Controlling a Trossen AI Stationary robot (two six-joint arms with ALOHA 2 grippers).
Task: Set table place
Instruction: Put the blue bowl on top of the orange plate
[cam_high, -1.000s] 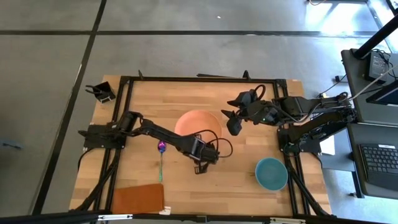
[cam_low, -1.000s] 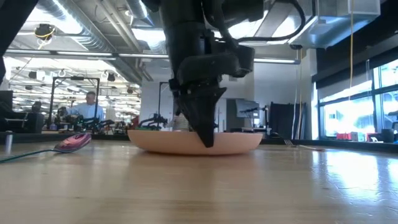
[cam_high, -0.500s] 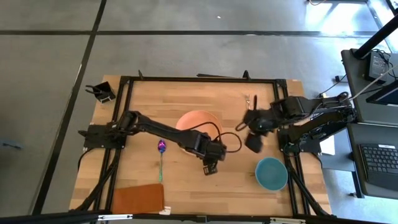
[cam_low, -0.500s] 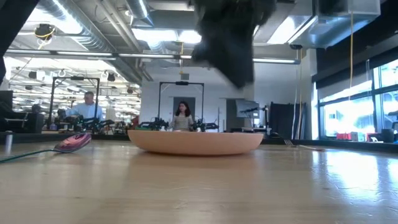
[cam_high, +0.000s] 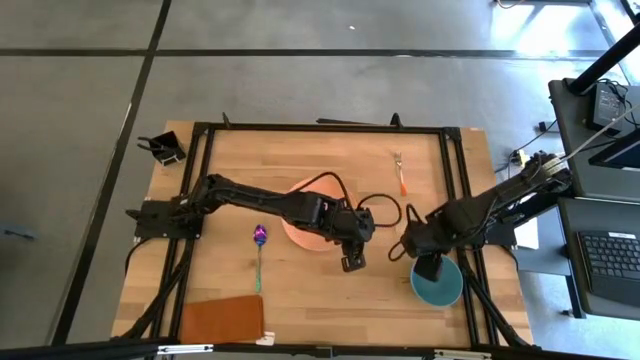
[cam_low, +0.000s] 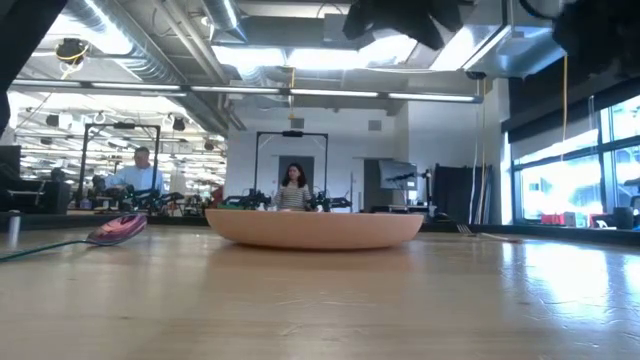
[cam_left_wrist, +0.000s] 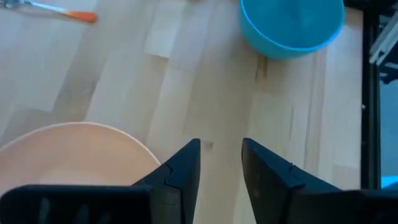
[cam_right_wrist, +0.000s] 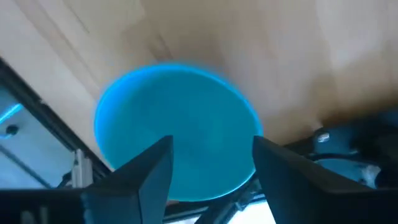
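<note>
Bowl pickup looks like the step in hand, at least that's my read. Going from the near edge of the table (cam_high: 300, 300): a rust-brown mat (cam_high: 222, 319) lies flat at the near left corner, nothing on it. Over on the near right, the teal bowl (cam_high: 440, 285) sits close to the rail, and the right gripper (cam_high: 428, 268) hangs right above its rim. The right wrist view shows its fingers (cam_right_wrist: 149, 171) spread wide with the bowl (cam_right_wrist: 177, 130) framed between them, nothing pinched yet, and I can't tell whether they touch it.

A bit further in, the left gripper (cam_high: 352, 262) hovers just beside the near right edge of the salmon plate (cam_high: 305, 222). Its fingers (cam_left_wrist: 183, 171) are parted with a narrow gap and empty, bare wood between them. The spoon (cam_high: 259, 250) lies left of the plate, purple head pointing away from the near edge. In the low view the plate (cam_low: 315, 227) sits flat and alone mid-table.

Farthest off, the fork (cam_high: 400, 175) rests near the far right corner, well apart from everything else.

So none of the pieces are grouped yet. Next move, I'd guess: the right arm drops so one finger goes inside the bowl wall and one outside, closes on the rim, then carries it toward the plate. The left arm's in that path, so it'd want to clear out.
</note>
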